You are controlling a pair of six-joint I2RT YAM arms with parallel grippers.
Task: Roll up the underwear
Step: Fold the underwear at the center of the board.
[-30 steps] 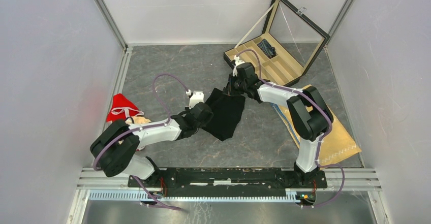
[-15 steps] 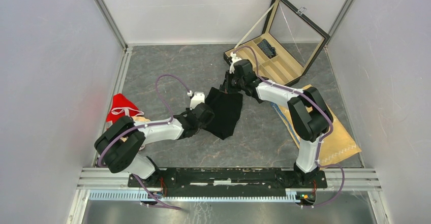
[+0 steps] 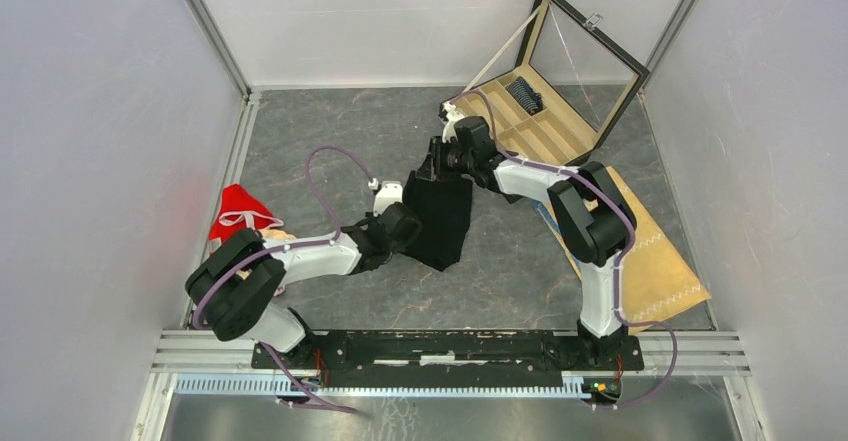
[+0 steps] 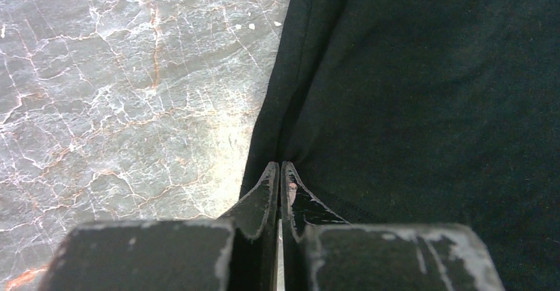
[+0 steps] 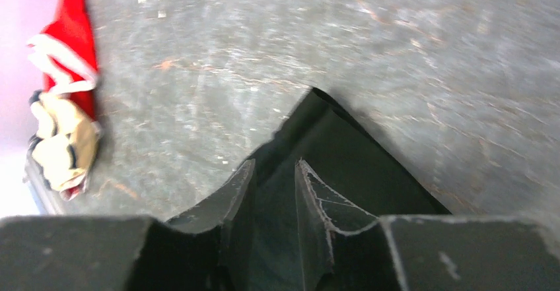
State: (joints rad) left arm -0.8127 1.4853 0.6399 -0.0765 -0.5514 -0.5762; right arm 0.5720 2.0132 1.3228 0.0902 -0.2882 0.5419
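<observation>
Above the black base bar (image 3: 440,346), the left arm (image 3: 305,254) and right arm (image 3: 603,301) show white shells between bulky black joints, each trailed by a lilac cable (image 3: 325,166). The left gripper (image 4: 280,170) and right gripper (image 5: 275,167) have black wedge fingers, edges chipped pale.

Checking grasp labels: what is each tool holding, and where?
Left tool pinches the black underwear at its side edge. Right tool, jaws parted over a corner, seems to hold nothing.
</observation>
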